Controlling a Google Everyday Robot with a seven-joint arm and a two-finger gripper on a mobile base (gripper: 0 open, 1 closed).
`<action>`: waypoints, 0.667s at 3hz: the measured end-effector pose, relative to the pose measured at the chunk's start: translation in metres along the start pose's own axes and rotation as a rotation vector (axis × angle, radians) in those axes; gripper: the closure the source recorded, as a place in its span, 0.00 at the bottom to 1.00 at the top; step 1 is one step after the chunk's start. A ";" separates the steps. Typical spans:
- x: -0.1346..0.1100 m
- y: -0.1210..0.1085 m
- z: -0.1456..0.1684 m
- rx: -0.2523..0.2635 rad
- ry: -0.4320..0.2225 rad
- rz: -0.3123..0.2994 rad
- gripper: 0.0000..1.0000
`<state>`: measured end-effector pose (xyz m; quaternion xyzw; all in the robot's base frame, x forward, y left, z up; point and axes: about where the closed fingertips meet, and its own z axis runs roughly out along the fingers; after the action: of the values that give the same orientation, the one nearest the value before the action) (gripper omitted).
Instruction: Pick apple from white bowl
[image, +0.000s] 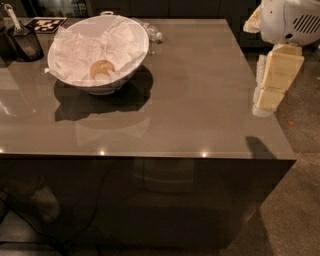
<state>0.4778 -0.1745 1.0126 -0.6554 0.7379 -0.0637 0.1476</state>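
Note:
The apple (101, 68) is small, round and yellowish. It lies inside the large white bowl (138, 46), which is lined with crumpled white paper and stands at the table's far left. My gripper (263, 106) hangs at the right edge of the table, pointing down, well above the surface. It is far to the right of the bowl and holds nothing that I can see.
The brown table (190, 110) has a glossy top. A dark scoop-like container (25, 44) stands at the far left corner beside a black-and-white marker tag (46, 23). A clear plastic bottle (153, 35) lies just behind the bowl. Carpeted floor (305, 125) lies to the right.

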 end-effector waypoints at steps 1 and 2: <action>-0.002 -0.004 -0.001 0.022 -0.009 0.003 0.00; -0.029 -0.024 -0.010 0.047 -0.059 -0.018 0.00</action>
<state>0.5002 -0.1499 1.0327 -0.6601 0.7255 -0.0631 0.1842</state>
